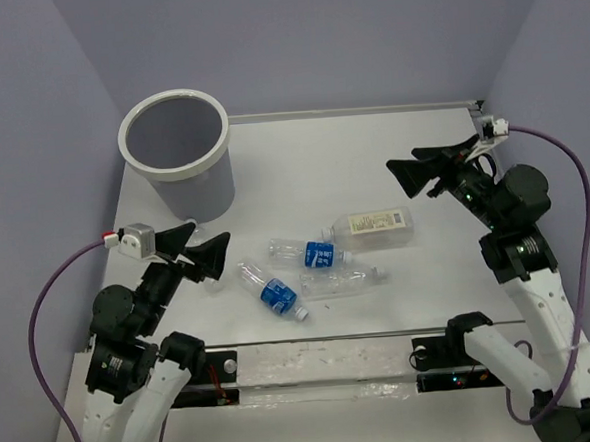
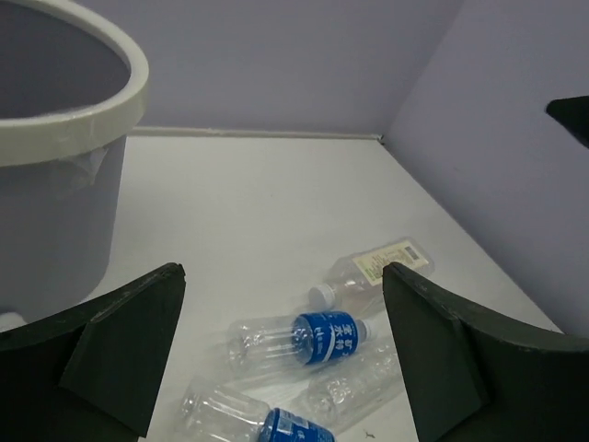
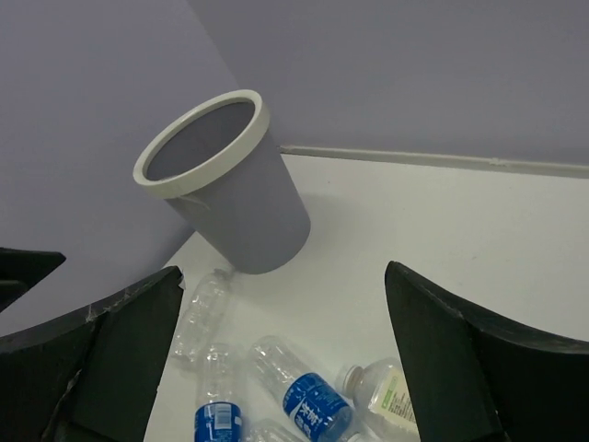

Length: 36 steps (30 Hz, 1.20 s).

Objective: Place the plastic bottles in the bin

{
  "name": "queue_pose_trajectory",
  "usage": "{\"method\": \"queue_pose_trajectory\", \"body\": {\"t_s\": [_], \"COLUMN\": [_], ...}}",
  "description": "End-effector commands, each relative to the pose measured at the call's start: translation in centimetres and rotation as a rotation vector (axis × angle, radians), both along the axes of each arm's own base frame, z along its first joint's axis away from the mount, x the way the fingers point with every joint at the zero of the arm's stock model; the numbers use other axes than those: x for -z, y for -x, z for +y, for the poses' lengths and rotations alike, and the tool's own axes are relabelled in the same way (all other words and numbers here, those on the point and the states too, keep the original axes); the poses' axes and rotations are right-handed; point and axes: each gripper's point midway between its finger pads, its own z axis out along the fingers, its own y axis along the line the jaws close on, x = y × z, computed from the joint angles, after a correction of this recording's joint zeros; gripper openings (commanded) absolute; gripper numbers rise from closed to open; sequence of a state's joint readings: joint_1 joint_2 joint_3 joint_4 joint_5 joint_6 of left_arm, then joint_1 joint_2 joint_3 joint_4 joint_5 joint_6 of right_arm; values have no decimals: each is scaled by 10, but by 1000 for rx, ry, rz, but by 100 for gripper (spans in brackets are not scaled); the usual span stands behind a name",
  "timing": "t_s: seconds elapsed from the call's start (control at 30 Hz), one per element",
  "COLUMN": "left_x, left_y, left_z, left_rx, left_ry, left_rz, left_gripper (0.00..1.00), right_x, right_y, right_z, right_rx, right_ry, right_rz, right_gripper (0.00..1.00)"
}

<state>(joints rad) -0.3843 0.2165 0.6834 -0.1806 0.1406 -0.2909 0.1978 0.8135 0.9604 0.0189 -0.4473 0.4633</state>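
The bin (image 1: 198, 192), grey with a thick white rim, stands upright in the upper left, its floor lost in shadow. Below it the left gripper (image 1: 201, 245) hangs empty, jaws wide. At centre four clear bottles lie on their sides. The slanted blue-labelled bottle (image 1: 271, 291) has its cap at the lower right. The level blue-labelled bottle (image 1: 305, 251) and the plain bottle (image 1: 341, 280) point their caps right, and the beige-labelled bottle (image 1: 373, 226) points its cap left. At the upper right the right gripper (image 1: 422, 168) is also wide open and empty.

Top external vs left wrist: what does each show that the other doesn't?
Only top external: much of both arms, the bin's full rim circle. Only left wrist: the print on a blue-label bottle up close, the left gripper's fingers from inside. Both: the bin, the four plastic bottles lying on the table, the left gripper open and empty.
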Motion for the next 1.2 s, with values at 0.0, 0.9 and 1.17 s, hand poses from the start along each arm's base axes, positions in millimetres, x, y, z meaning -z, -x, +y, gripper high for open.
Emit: {"method": "queue_pose_trajectory", "body": {"t_s": [0.0,0.9,1.17], "left_x": [9,216,231], "left_y": [-19,-86,-115], "left_z": [9,72,94], "left_rx": [-97,-640,-740], "left_ry": [41,-68,-107], "left_rz": [166,1040,1016], "left_gripper": [99,99,99], "right_x": [23,70,68], "right_y": [17,36,50], "right_z": [-18,-1,10], "right_rx": [90,-33,-110], "right_ry": [49,49,42], "right_rz": [57,49,18], "right_gripper": [96,95,95]}}
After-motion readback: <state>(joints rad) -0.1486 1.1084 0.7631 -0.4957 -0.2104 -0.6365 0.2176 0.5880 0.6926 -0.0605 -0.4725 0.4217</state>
